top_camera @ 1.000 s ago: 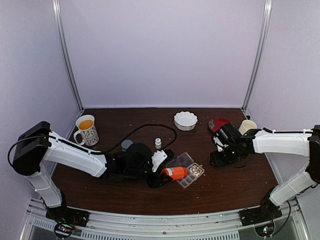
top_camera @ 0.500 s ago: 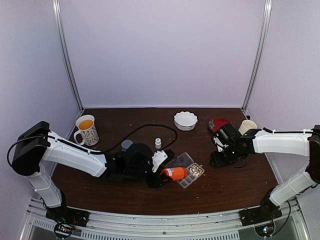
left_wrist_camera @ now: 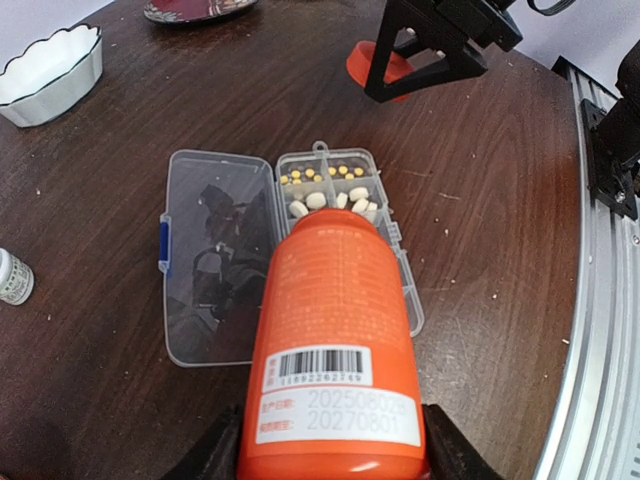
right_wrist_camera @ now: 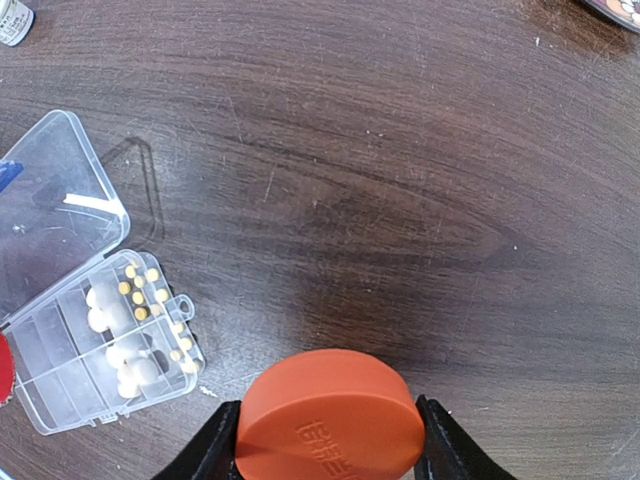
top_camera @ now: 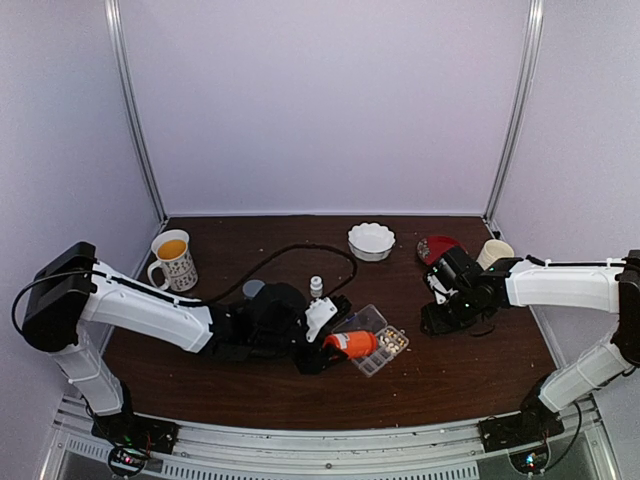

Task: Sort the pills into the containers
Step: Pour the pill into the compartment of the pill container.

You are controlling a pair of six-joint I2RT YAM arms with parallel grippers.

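Seen from above, the pill box point(top_camera: 378, 342) lies open near the middle of the table point(top_camera: 450, 375), with its lid point(top_camera: 360, 322) at 11 o'clock of its cells point(top_camera: 390, 345). A bottle point(top_camera: 350, 345) lies over the near cells, its mouth by the pills point(left_wrist_camera: 316, 201) in the end ones. From the box, a bowl point(top_camera: 371, 240) sits at 12 o'clock, a vial point(top_camera: 316, 287) at 10, a mug point(top_camera: 172, 258) farther at 10, and a cap point(right_wrist_camera: 328, 420) at 3.

Dark brown wood-grain table point(top_camera: 450, 375) is filling the base of a booth. A plain pale lilac back wall point(top_camera: 325, 100) and side walls, left point(top_camera: 50, 130) and right point(top_camera: 590, 130), are enclosing it. A left post point(top_camera: 136, 110) and a right post point(top_camera: 515, 110), both slim metal, are rising from the rear corners and leaning outward. A ribbed aluminium rail point(top_camera: 330, 450) is running along the near edge. Soft, even light is falling throughout.
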